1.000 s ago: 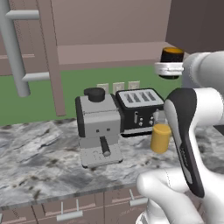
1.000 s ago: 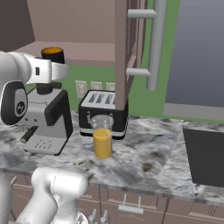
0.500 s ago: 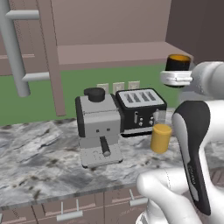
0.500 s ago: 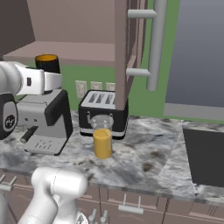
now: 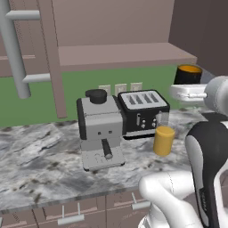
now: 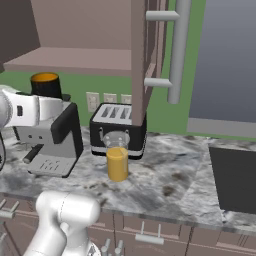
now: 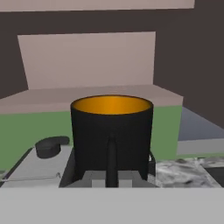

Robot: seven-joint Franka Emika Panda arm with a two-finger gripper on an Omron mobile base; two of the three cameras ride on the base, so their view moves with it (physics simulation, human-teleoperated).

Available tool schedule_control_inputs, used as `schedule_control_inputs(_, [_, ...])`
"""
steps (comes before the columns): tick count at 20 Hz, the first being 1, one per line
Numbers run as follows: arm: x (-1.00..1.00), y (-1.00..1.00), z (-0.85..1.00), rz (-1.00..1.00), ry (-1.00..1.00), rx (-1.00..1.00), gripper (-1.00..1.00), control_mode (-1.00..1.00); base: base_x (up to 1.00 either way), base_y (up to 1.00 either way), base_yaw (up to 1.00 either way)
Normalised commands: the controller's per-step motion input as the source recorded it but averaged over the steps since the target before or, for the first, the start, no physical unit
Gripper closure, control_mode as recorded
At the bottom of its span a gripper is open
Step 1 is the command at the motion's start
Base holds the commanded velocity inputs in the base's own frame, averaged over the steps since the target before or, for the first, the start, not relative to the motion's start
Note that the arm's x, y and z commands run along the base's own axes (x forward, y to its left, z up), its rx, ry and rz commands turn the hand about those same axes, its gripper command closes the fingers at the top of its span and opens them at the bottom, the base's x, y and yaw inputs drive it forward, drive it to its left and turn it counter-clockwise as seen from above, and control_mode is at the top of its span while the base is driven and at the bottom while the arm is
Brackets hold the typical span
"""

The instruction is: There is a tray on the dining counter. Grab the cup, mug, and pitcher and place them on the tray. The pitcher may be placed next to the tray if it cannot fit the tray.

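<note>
1. You're carrying the small black mug with the orange inside (image 7: 112, 131) right now: the hand view is showing it upright just ahead of the two-finger gripper (image 7: 112, 175), which is clamped tight on it at the handle side, with the handle running down the middle of the black wall.
2. In the left base view the mug (image 5: 188, 74) is riding high above the counter at the end of the white arm; in the right base view it (image 6: 46, 85) is sitting above the arm's white wrist.
3. Judging progress: one of three items is in hand and none is delivered yet. You're facing neither the blue tray nor the dining counter, so you're likely driving or swinging away next.
4. Below and ahead, the clear glass pitcher of yellow-orange juice is standing on the grey marbled countertop (image 5: 40, 156), untouched, waiting for its own trip.
5. Just behind the pitcher, the black four-slot toaster (image 5: 142, 111) is crowding it; beside that, the grey and black coffee machine (image 5: 100, 129) is standing.
6. Farther back, the brown overhead cabinet with long grey bar handles (image 6: 177, 47) is hanging low, so you're watching headroom as the mug travels.
</note>
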Motion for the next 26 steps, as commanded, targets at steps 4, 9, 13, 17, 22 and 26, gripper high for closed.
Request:
schedule_control_inputs(4, [0.0, 0.0, 0.0, 0.0, 0.0, 0.0, 1.0, 1.0, -0.63, -0.01, -0.02])
schedule_control_inputs(9, [0.0, 0.0, 0.0, 0.0, 0.0, 0.0, 1.0, 1.0, -1.0, -0.09, -0.28])
schedule_control_inputs(13, [0.0, 0.0, 0.0, 0.0, 0.0, 0.0, 1.0, 1.0, -1.0, -0.15, -0.45])
schedule_control_inputs(17, [0.0, 0.0, 0.0, 0.0, 0.0, 0.0, 1.0, 1.0, -1.0, -0.2, -0.61])
schedule_control_inputs(22, [0.0, 0.0, 0.0, 0.0, 0.0, 0.0, 1.0, 1.0, -1.0, -0.22, -0.7])
schedule_control_inputs(26, [0.0, 0.0, 0.0, 0.0, 0.0, 0.0, 1.0, 1.0, -0.99, -0.25, -0.79])
